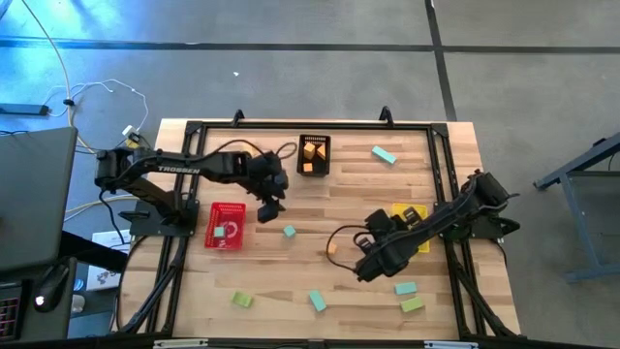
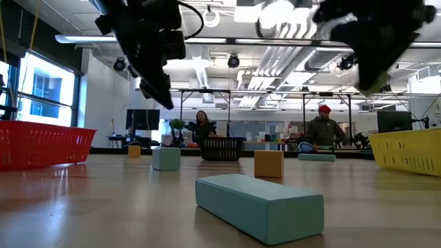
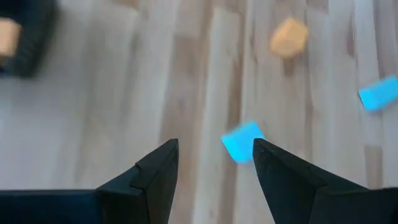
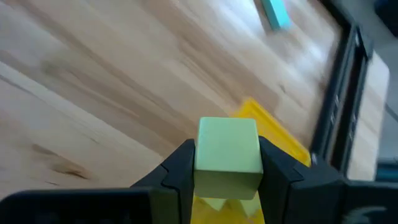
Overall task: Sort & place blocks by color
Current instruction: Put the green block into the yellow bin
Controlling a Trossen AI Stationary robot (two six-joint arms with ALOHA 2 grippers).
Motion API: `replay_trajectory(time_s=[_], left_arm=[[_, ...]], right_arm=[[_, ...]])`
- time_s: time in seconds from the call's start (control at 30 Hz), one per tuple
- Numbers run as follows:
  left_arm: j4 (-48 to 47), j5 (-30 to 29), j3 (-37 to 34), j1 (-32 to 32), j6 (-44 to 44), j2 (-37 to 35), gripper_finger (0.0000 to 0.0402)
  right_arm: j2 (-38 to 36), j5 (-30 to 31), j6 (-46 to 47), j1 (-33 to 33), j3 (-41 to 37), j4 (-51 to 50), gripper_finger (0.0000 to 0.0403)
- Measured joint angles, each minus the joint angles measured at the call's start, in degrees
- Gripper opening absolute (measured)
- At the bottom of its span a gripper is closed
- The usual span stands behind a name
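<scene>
Right wrist view: right gripper [image 4: 227, 163] clamps light green cube [image 4: 228, 151].

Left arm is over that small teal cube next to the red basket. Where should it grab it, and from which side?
Come straight down from above with the left end effector. The teal cube lies flat on bare wood, clear of the red basket, so all sides are free. In the wrist view it sits skewed and nearer one finger; centre over it, square up, and close on two opposite vertical faces.
</scene>
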Motion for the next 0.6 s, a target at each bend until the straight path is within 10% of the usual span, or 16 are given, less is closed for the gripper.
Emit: replay_trajectory(time_s=[0.6], left_arm=[[-5.35, 0.00, 0.00, -13.46, 5.41, 0.00, 0.0193]], right_arm=[[0.05, -14.85, 11.68, 0.89, -13.81, 0.06, 0.0102]])
